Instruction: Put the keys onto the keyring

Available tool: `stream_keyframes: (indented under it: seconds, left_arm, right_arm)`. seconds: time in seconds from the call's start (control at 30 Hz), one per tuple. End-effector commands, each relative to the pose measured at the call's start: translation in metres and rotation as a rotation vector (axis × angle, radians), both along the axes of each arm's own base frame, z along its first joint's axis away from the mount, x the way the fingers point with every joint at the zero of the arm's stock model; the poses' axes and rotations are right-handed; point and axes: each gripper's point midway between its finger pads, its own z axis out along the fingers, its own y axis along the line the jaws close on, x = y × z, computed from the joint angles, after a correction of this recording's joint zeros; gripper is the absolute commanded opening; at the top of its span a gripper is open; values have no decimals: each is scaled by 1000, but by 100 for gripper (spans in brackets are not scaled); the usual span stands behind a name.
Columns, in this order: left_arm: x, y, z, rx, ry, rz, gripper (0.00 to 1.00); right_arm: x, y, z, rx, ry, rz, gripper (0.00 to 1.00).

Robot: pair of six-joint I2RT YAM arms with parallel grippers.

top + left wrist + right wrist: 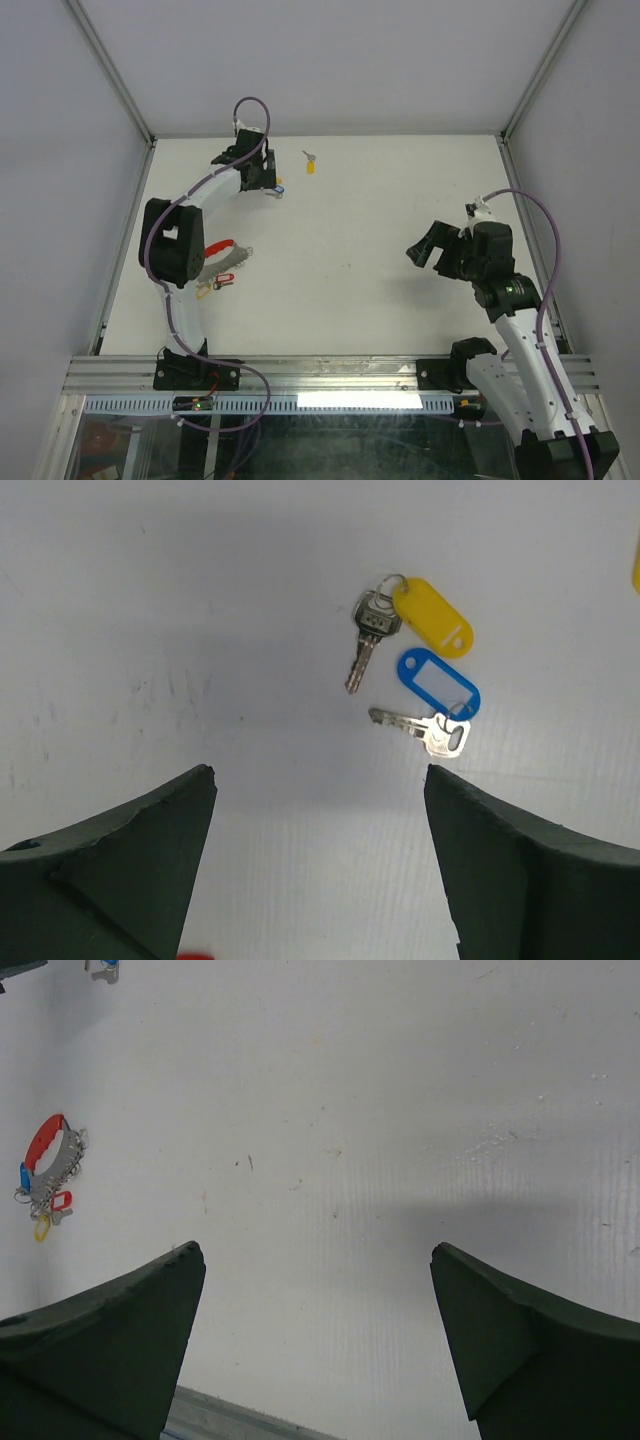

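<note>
Two keys lie on the white table just ahead of my left gripper: one with a yellow tag and one with a blue tag. The gripper is open, with only bare table between its fingers. From above, the left gripper is at the far left of the table, and another yellow-tagged key lies to its right. The keyring, a curved red strip with wire rings and small tags, lies beside the left arm's elbow and also shows as keyring. My right gripper hangs open over bare table.
Metal frame posts and white walls close in the table on the left, back and right. An aluminium rail runs along the near edge. The left arm's black elbow stands close over the keyring.
</note>
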Motion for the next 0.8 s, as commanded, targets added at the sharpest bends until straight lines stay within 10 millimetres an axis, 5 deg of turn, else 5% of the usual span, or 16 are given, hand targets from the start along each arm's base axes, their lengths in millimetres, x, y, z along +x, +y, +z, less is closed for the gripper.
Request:
stream_keyframes:
  seconds: [0.0,0.3,0.63,0.77]
  left_arm:
    - [39,-4,21,-8,-92,-43,83]
    - [74,-16,4,14,-98,-111,78]
    - [91,-23,-15,22,-86,-148,66]
    - [100,-27,-7,21,-114,-158,63]
  right_arm:
    - [8,6,7,23,-45,27,98]
    - [10,9,1,25,-32,47,98]
    - [10,11,-2,28,-22,59,98]
    - [10,11,-3,30,-19,62,98]
